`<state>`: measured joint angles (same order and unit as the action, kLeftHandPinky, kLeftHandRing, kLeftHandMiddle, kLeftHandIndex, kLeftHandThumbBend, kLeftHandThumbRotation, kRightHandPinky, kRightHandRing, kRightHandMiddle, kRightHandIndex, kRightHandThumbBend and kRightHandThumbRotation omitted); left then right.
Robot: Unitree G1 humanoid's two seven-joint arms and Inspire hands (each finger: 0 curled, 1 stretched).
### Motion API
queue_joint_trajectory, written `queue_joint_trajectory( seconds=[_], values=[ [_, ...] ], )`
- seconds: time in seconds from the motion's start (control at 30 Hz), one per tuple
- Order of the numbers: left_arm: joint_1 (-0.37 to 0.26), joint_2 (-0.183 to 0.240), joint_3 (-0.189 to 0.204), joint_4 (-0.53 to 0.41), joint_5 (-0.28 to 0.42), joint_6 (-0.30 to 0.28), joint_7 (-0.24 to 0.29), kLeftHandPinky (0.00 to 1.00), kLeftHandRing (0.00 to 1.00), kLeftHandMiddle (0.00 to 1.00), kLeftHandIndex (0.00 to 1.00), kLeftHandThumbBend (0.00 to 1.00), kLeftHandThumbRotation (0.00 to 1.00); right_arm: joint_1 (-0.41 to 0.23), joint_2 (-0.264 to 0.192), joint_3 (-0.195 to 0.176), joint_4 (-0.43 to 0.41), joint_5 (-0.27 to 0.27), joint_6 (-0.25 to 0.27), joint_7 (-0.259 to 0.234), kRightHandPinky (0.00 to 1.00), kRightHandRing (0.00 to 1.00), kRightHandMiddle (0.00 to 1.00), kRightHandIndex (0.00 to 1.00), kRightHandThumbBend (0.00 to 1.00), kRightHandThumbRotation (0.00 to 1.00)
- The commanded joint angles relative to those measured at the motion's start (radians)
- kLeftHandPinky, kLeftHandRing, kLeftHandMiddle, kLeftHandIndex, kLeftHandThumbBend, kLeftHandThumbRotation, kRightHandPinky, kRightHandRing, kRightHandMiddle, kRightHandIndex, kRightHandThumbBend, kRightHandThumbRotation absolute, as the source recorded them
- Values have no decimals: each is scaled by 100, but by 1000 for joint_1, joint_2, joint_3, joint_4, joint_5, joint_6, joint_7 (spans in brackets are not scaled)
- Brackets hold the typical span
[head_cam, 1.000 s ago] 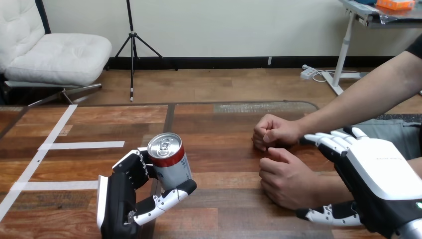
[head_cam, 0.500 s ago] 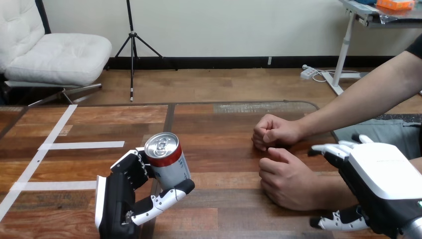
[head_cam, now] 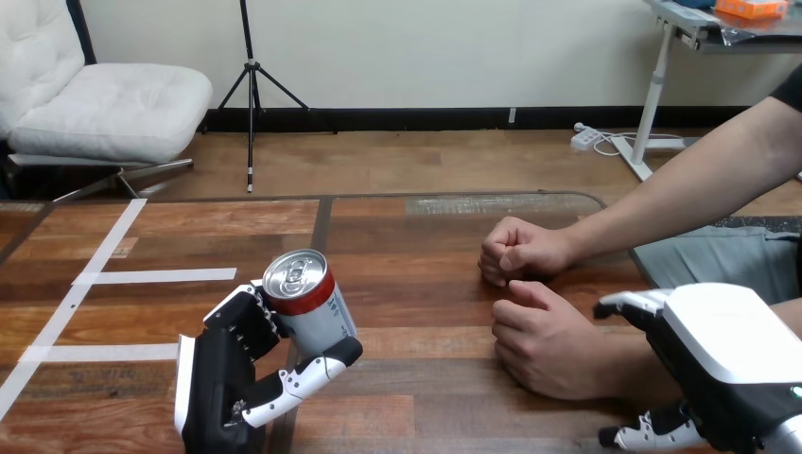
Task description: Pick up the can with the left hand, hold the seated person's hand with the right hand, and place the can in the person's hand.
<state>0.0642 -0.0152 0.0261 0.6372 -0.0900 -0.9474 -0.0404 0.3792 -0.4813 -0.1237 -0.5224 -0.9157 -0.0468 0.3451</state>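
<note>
Tilted can (head_cam: 307,305) in the curled left hand (head_cam: 219,383), right hand (head_cam: 726,364) beside the person's near forearm (head_cam: 632,367)

Wooden table (head_cam: 426,236) with white tape strips (head_cam: 156,275) (left side)

Your left hand (head_cam: 219,383) stands at the lower left on an arm coming up from the bottom edge. Its fingers (head_cam: 248,320) curl behind the can (head_cam: 307,307) and the thumb wraps across the front, so the grip is closed round it. Your right hand (head_cam: 723,355) sits at the lower right, white back shell up, with fingers (head_cam: 629,305) loosely straight and pointing leftward — thumb spread apart below, holding nothing.
</note>
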Motion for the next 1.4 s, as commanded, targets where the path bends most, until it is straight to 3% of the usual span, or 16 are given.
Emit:
queue_joint_trajectory(
  seconds=[0.0,0.3,0.67,0.87,1.1,1.37],
  values=[
    [-72,-2,10,-22,-33,0,-30,39,43,49,51,71,0,-53,-46,-15,-58,-28,20,33,90,85,83,80,91,24],
    [-60,-2,18,-41,-1,-8,-20,39,44,50,52,72,0,-64,-69,-37,-70,-21,41,76,87,83,82,78,92,24],
    [-35,-4,25,-74,3,-5,-20,39,43,49,52,72,0,-62,-82,-32,-60,-41,66,86,86,83,81,78,92,22],
    [-29,1,27,-79,-20,-14,-43,39,43,49,52,72,0,-65,-87,-21,-61,-57,79,92,86,83,81,78,92,21],
    [-23,17,43,-90,34,-22,-15,39,43,49,52,72,0,-76,-77,1,-59,-92,97,97,85,83,81,78,92,22],
    [-5,19,44,-115,30,-7,-14,40,43,49,51,73,0,-79,-65,25,-61,-121,111,96,89,84,82,79,91,21]
  ],
)
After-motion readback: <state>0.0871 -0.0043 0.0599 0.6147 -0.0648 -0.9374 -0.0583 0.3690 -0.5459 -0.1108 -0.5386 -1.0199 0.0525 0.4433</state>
